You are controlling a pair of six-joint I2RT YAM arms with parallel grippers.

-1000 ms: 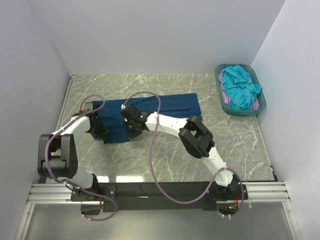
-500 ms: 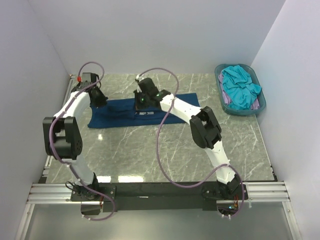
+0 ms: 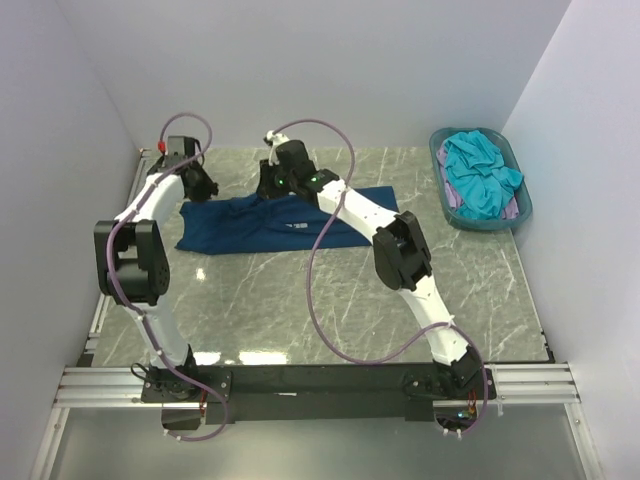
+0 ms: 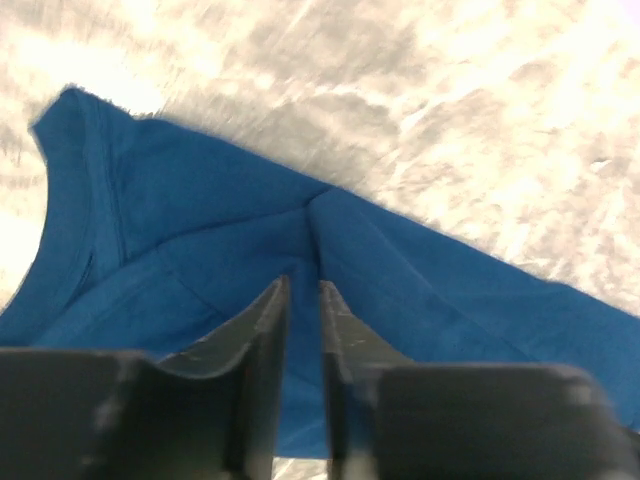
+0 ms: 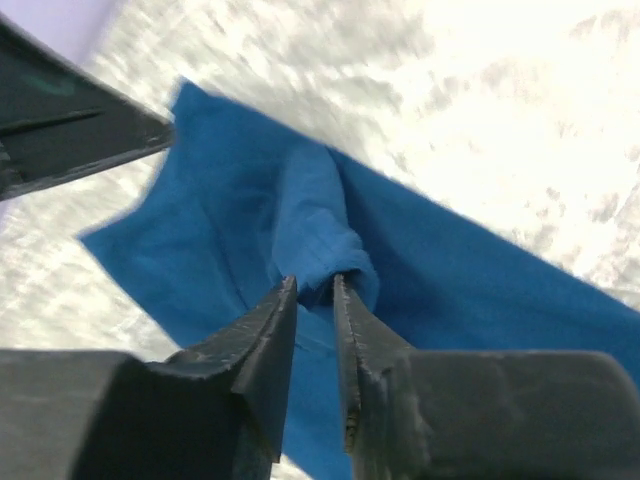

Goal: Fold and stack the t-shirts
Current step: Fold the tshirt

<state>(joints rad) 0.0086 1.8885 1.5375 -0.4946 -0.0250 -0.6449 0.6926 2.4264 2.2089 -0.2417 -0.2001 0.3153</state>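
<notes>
A dark navy t-shirt [image 3: 230, 225] lies flat across the far middle of the table, with a small white print [image 3: 295, 225] showing. My left gripper [image 3: 203, 187] hangs over its far left edge. In the left wrist view this gripper [image 4: 303, 285] is open by a narrow gap, above a crease in the navy cloth [image 4: 200, 220]. My right gripper [image 3: 268, 188] is over the far edge near the shirt's middle. Its jaws [image 5: 315, 280] are open slightly, and a raised bunch of navy cloth [image 5: 320, 225] sits at the tips. A turquoise t-shirt [image 3: 478, 170] and a pale lilac one [image 3: 451, 198] lie crumpled together.
A teal plastic basket [image 3: 437, 160] at the far right corner holds the turquoise and lilac tees. White walls close in the table at the back and on both sides. The right arm's forearm [image 3: 350, 210] stretches over the navy shirt. Part of the left arm [image 5: 70, 130] shows in the right wrist view.
Both grippers swept from the near side of the navy shirt to its far edge, carrying the cloth over. Their jaws then parted, and the shirt now lies flatter and farther back.
</notes>
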